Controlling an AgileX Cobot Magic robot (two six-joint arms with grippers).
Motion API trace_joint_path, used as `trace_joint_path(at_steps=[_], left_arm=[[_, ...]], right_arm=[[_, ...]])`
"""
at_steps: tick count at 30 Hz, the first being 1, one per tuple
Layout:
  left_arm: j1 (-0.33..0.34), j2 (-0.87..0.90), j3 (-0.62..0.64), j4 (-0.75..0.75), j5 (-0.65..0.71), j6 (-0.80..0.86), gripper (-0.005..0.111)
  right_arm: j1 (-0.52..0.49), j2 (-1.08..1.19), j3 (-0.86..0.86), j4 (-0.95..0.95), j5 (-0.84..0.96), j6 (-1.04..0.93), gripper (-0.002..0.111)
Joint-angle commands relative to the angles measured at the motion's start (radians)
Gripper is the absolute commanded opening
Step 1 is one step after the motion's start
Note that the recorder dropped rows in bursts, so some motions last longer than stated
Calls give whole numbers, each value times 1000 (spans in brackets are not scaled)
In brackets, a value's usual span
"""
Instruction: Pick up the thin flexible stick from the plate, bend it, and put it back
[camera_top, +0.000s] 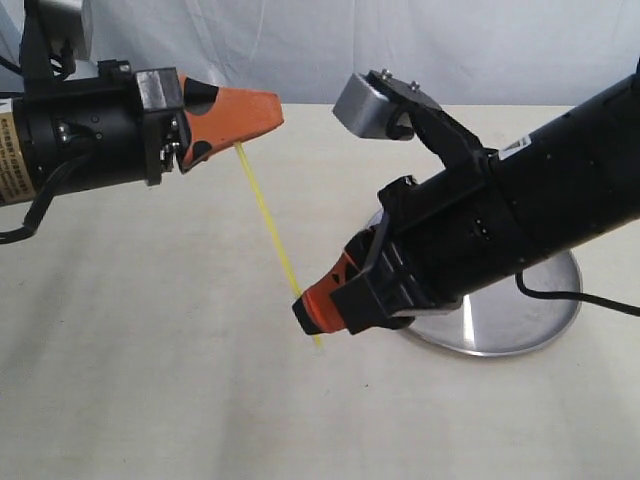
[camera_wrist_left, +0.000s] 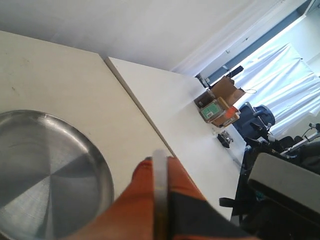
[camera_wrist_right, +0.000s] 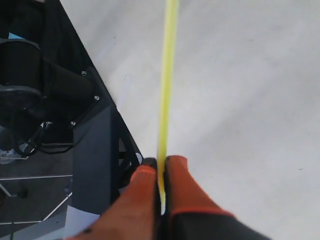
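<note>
Exterior view | thin flexible stick (camera_top: 268, 230) is pinched near each end by closed left gripper (camera_top: 268, 116) and closed right gripper (camera_top: 312, 312); judged light, springy, snappable; end holds favoured

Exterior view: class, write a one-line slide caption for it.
Left end effector and right end effector hold the thin flexible stick straight between them, beside the plate.

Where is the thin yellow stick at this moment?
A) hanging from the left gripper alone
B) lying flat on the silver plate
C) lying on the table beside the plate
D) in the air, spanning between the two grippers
D: the thin flexible stick slants from the left gripper down to the right gripper, which pinches it, off the plate.
</note>
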Motion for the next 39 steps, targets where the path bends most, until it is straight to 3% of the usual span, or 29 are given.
trace_joint_path(at_steps=[1,5,9,12,34,36,39], left_arm=[[-8,2,-4,-6,-2,6,0],[-8,2,-4,-8,0,6,0],[-8,2,-4,-10,20,6,0],[-8,2,-4,-21,20,6,0],[-8,2,-4,-87,-12,30,0],[-8,2,-4,-87,-12,30,0],[-8,2,-4,-87,-12,30,0]], right_arm=[[2,0,1,13,-45,-14,-1],[2,0,1,18,-58,-14,6],[2,0,-1,18,-58,-14,41],[2,0,-1,18,-72,-14,58],[4,90,-1,211,-193,-136,58],[4,101,-1,229,-193,-137,54],[4,106,-1,251,-205,-144,36]])
